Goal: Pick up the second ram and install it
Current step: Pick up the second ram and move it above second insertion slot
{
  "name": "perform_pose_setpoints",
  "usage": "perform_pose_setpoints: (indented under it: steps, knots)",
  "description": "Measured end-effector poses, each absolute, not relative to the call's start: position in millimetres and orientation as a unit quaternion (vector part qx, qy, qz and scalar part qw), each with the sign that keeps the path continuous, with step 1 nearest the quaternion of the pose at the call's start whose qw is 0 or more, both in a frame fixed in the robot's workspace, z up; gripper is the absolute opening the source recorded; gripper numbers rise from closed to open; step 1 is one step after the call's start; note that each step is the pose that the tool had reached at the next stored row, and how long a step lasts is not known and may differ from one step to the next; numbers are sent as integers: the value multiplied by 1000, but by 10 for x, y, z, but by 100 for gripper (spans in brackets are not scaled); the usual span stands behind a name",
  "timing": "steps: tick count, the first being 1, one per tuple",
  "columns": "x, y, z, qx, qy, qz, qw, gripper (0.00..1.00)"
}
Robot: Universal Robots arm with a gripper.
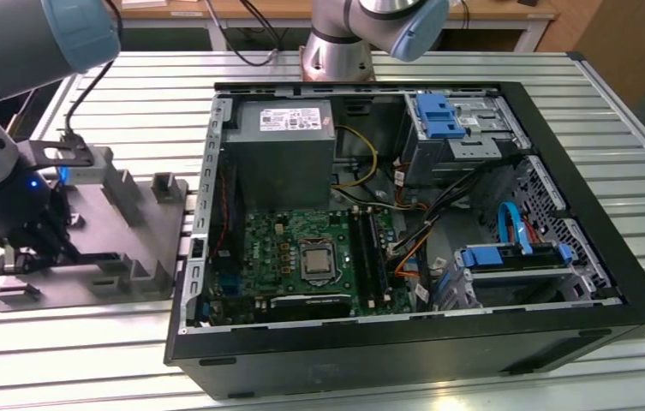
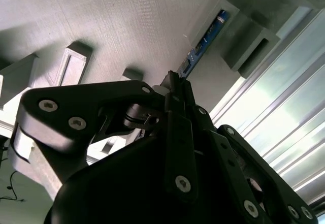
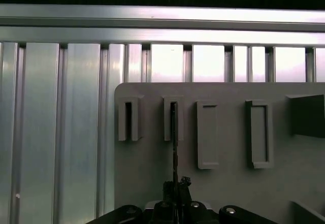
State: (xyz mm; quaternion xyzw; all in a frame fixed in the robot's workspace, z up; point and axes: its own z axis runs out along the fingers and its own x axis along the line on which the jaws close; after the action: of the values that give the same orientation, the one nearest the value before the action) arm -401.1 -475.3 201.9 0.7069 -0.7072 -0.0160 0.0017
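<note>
The second ram (image 3: 173,142) is seen edge-on as a thin dark strip, and its far end stands in a slotted block of the grey fixture (image 3: 147,173). In the second wrist view the second ram (image 2: 205,41) shows as a blue-green strip between fixture blocks. My gripper (image 3: 175,186) has its fingers pressed together on the strip's near end, as the second wrist view also shows at the gripper (image 2: 175,79). In the exterior view the gripper (image 1: 27,257) is low over the fixture (image 1: 140,214), on the exterior view's left of the open computer case (image 1: 596,282).
The motherboard (image 1: 288,257) lies in the case with long black memory slots (image 1: 370,253) beside the processor. A power supply (image 1: 282,154), drive cages and cable bundles crowd the case. The ribbed aluminium table (image 1: 630,171) surrounds everything. Several other grey blocks stand on the fixture.
</note>
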Motion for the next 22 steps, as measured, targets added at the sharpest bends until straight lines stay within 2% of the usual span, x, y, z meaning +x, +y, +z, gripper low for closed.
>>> perform_pose_setpoints:
  steps: [22]
  knots:
    - [-4011,-4752,2207,707,-707,-16,2,14]
